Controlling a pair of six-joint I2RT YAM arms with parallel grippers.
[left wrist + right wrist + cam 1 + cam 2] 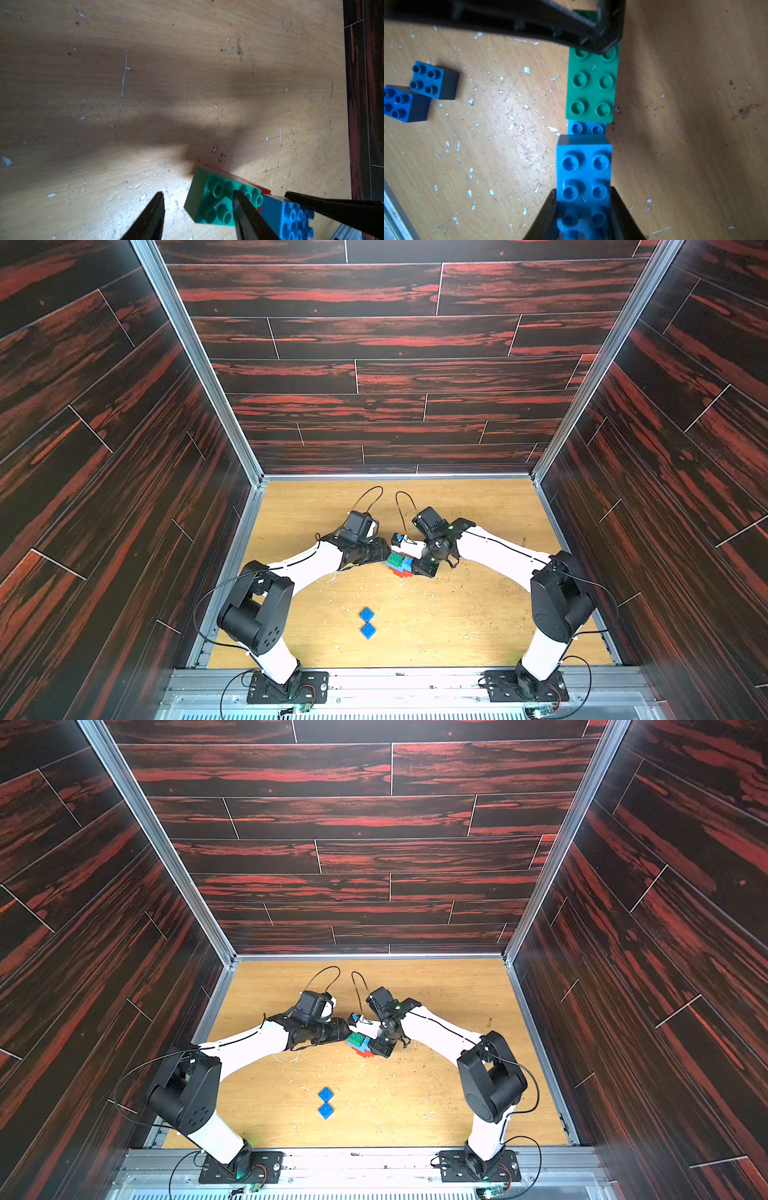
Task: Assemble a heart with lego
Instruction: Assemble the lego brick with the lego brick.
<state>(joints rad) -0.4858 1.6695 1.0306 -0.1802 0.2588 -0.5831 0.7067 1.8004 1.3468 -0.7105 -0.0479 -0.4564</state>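
Two dark blue bricks [426, 80] sit loose on the bench [508, 145]; right tool [583, 190] clamps one light blue brick [583, 162], left tool [198, 193] part-open, empty.

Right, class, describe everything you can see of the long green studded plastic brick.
The long green studded plastic brick is glossy, with two rows of round studs facing up. It lies flat atop the part-built brick heart, seated on a light blue studded brick whose studs show past one end, with a red-orange brick lower down. A black finger of the left pincer covers its other end, seemingly touching.
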